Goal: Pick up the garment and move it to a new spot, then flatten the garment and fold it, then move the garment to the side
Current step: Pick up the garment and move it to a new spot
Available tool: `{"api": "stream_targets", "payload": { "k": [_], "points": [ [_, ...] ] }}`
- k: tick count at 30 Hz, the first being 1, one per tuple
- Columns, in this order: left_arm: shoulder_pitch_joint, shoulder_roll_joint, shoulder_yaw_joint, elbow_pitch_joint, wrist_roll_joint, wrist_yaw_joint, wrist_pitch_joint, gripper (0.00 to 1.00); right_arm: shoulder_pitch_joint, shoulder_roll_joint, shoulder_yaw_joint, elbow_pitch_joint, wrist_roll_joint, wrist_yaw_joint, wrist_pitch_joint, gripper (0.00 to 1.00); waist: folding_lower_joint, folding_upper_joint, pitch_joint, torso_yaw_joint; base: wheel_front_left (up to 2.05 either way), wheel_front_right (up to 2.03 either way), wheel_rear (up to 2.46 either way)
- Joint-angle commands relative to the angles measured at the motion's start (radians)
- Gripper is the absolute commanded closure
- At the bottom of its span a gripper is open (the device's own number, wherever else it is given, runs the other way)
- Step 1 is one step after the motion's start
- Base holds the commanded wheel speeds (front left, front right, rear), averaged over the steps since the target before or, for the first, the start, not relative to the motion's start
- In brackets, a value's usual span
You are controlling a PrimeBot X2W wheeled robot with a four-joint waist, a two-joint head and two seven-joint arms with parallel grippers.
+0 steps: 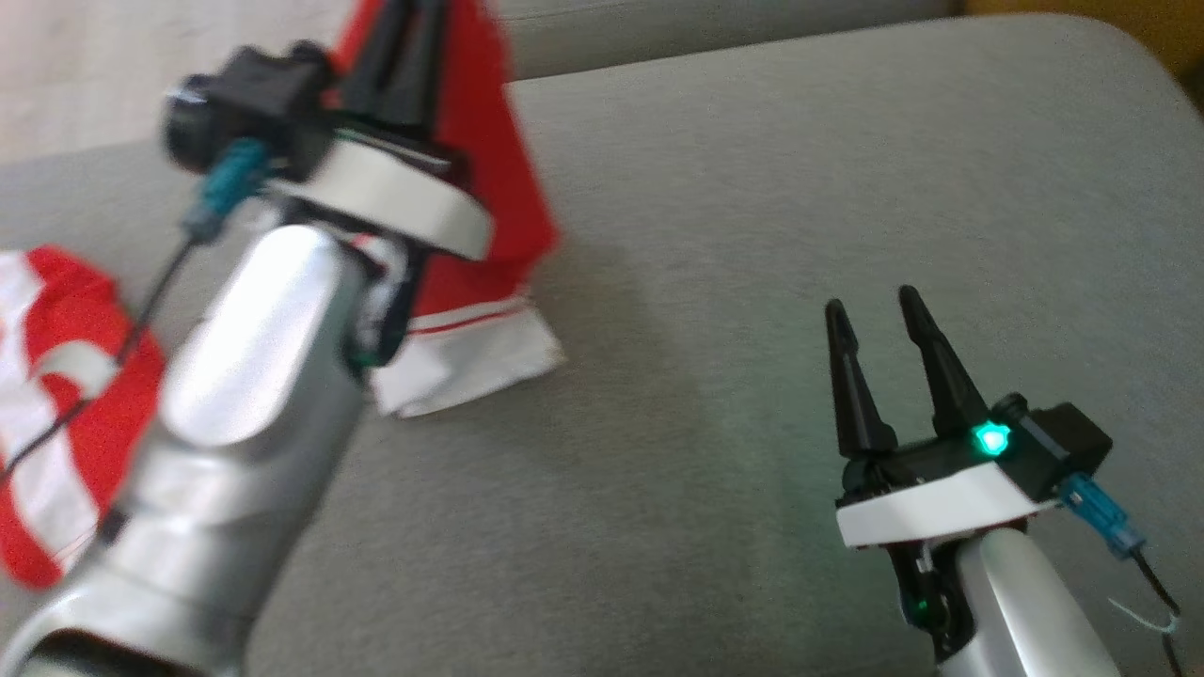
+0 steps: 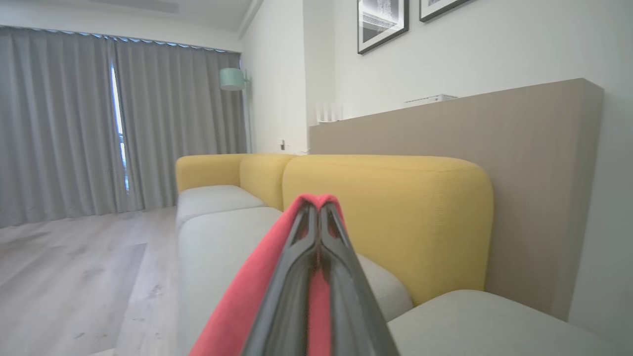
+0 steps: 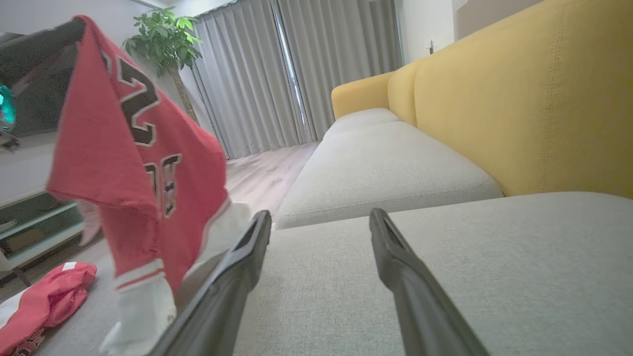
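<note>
A red cloth jersey [image 3: 123,163] against a plain grey fabric seat cushion [image 1: 752,235].
The jersey held in my left gripper [image 2: 320,210] carries black numerals edged in white, and a white hem band crossed by a thin red stripe. My right gripper [image 1: 870,301] has black fingers, a white collar and a green light glowing at its base. The padded sofa backrest [image 3: 519,99] is mustard yellow.

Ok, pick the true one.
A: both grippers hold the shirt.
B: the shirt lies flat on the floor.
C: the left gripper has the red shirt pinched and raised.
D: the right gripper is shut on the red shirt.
C: the left gripper has its jaws closed on red cloth and the shirt hangs from it, while the right gripper stands open above the grey cushion.
</note>
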Motion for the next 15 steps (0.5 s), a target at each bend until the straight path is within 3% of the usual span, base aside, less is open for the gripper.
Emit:
{"api": "stream_targets", "payload": {
  "k": [1, 3, 4, 5, 11, 15],
  "points": [
    [-0.097, -0.045, 0.016, 0.001, 0.009, 0.024, -0.013, 1.00, -0.053, -0.004, 0.042, -0.041, 0.014, 0.008, -0.011, 0.00, 0.0000, 0.0000, 0.008, -0.100, 0.00, 0.00, 0.00],
    [-0.114, -0.093, 0.012, 0.039, 0.001, 0.040, -0.023, 1.00, -0.056, -0.004, 0.047, -0.044, 0.021, 0.008, -0.011, 0.00, 0.0000, 0.0000, 0.011, -0.130, 0.00, 0.00, 0.00],
    [-0.122, -0.110, 0.004, 0.063, 0.003, 0.044, -0.022, 0.58, -0.057, -0.004, 0.048, -0.045, 0.024, 0.008, -0.011, 0.00, 0.0000, 0.0000, 0.012, -0.143, 0.00, 0.00, 0.00],
    [-0.127, -0.124, -0.004, 0.084, 0.002, 0.044, -0.022, 0.00, -0.057, -0.004, 0.049, -0.046, 0.026, 0.008, -0.011, 0.00, 0.0000, 0.0000, 0.014, -0.153, 0.00, 0.00, 0.00],
    [-0.140, -0.155, -0.022, 0.156, -0.005, 0.033, -0.053, 0.00, -0.053, -0.004, 0.026, -0.052, 0.032, 0.008, -0.011, 0.00, 0.0000, 0.0000, 0.023, -0.153, 0.00, 0.00, 0.00],
    [-0.124, -0.126, -0.007, 0.191, -0.008, 0.028, -0.087, 0.00, -0.043, -0.004, -0.009, -0.054, 0.022, 0.008, -0.011, 0.00, 0.0000, 0.0000, 0.020, -0.102, 0.00, 0.00, 0.00]
  ]
}}
